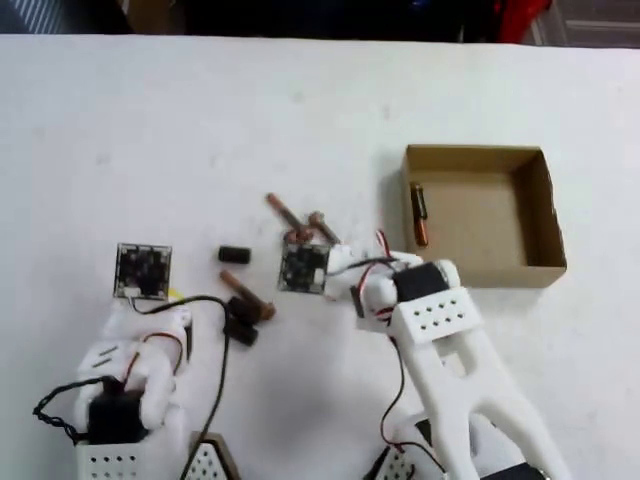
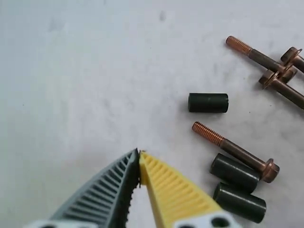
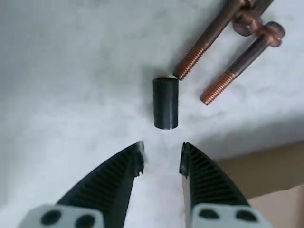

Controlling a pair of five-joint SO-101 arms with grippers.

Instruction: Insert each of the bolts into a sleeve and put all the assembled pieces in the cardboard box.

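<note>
The right gripper point(image 3: 161, 159) hangs low over the table point(image 1: 150, 120). Its jaws stand a narrow gap apart with nothing between them, aimed at a black sleeve point(image 3: 166, 103) lying just ahead. That gap looks set to close around the sleeve, whose far end nearly touches the threaded tip of a copper bolt point(image 3: 211, 40).

The left gripper point(image 2: 138, 156) is closed on nothing and sits apart from the loose parts, likely so it can take a bolt for insertion.

In the high view the cardboard box point(image 1: 550, 215) sits at 2 o'clock from the right arm. It is open-topped and holds 1 assembled piece point(image 1: 418, 213) along its 9 o'clock wall.

Outside the box, a lone sleeve point(image 1: 233, 254) has a loose bolt point(image 1: 250, 293) at 5 o'clock, beside 2 paired sleeves point(image 2: 235, 172).
</note>
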